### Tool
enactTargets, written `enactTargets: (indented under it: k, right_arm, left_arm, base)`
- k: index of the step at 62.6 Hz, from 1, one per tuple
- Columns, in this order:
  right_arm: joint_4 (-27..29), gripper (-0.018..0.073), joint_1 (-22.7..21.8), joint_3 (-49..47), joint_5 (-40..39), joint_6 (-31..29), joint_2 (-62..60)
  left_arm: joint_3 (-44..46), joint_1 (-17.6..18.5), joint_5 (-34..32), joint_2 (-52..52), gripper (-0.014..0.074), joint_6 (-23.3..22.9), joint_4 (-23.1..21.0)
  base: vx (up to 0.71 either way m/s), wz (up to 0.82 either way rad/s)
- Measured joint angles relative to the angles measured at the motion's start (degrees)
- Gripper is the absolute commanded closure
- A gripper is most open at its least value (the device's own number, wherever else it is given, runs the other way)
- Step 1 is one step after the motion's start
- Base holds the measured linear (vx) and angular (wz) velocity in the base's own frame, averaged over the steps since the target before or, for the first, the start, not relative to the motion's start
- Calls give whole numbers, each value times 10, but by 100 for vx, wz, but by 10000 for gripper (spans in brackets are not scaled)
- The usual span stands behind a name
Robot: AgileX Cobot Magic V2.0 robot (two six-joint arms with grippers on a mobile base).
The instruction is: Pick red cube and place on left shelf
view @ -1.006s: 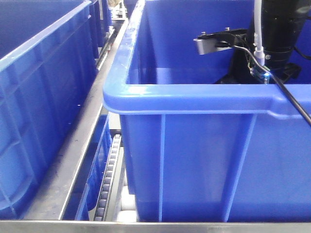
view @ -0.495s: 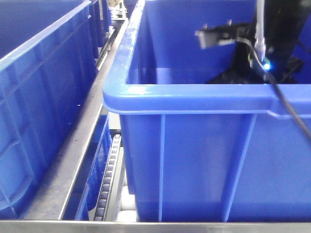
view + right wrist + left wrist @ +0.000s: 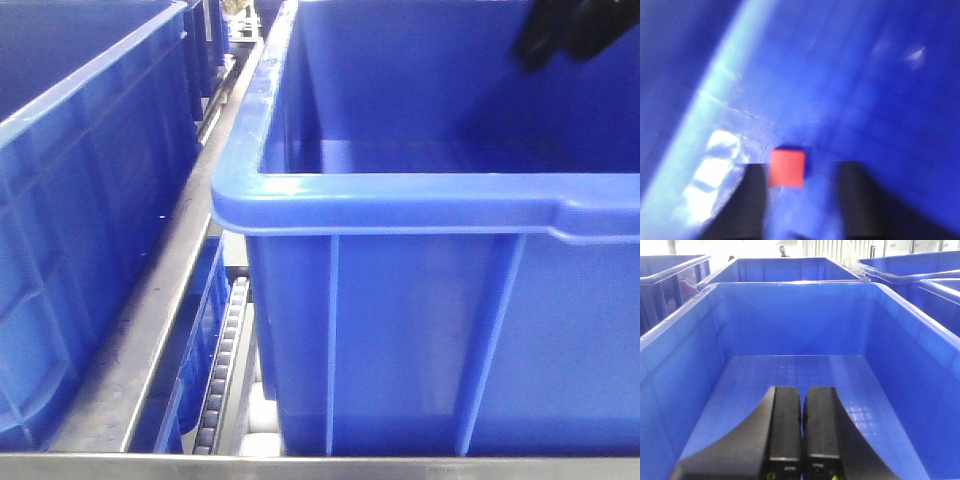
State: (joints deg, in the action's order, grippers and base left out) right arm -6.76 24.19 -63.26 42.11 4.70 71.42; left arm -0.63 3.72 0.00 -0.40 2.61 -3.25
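1. The right tool [image 3: 799,200] has its two fingers spread apart, and the picture from it is blurred.
2. The red cube [image 3: 787,168] sits just beyond that gap, nearer the one finger [image 3: 747,195]; touching cannot be told.
3. Past the cube lies the blue bin floor [image 3: 865,100].
4. The left tool [image 3: 801,432] has its fingers pressed together, empty.
5. Ahead of it stretches a blue bin [image 3: 800,315], and more bins stand behind.
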Motion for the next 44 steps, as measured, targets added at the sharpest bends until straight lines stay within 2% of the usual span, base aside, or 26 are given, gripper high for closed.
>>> enactTargets:
  k: [7,30,44]
  right_arm:
    - [0,518,0,47,-9,0,-65]
    - [0,514,0,241,-96,0,-318]
    - [0,514,0,335,-114,0,-477]
  left_arm:
    - [0,0,0,0,506,0,0]
    - [0,0,0,0,506,0,0]
    - [0,0,0,0,506,0,0]
  base:
    - [0,0]
    - [0,0]
    - [0,0]
